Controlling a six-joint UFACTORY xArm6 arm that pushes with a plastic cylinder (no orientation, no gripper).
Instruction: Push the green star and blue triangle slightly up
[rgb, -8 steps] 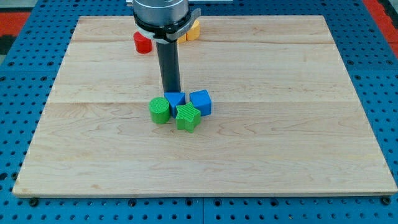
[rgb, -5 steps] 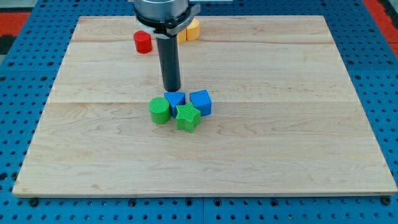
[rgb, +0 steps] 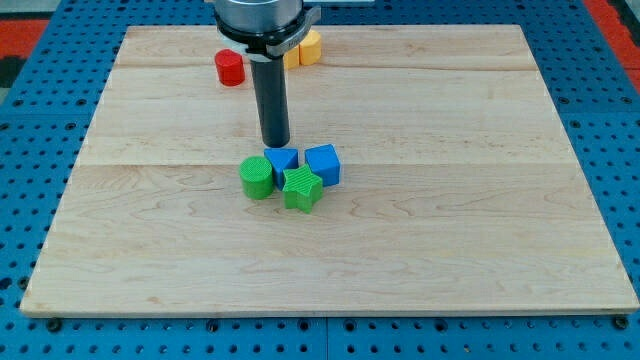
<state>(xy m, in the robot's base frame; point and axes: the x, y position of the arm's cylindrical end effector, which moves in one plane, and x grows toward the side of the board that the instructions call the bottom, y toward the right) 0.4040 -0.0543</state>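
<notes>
The green star (rgb: 301, 189) lies near the board's middle. The blue triangle (rgb: 283, 160) touches its upper left side. A blue cube (rgb: 323, 164) sits to the right of the triangle and a green cylinder (rgb: 256, 177) to its left, all four packed together. My tip (rgb: 276, 145) stands just above the blue triangle's upper edge, close to it or barely touching; I cannot tell which.
A red cylinder (rgb: 230, 68) sits near the view's top left of the wooden board (rgb: 450, 220). A yellow and an orange block (rgb: 306, 46) sit at the top, partly hidden behind the arm's head.
My tip has moved slightly, away from the blue triangle. The blocks have not moved.
</notes>
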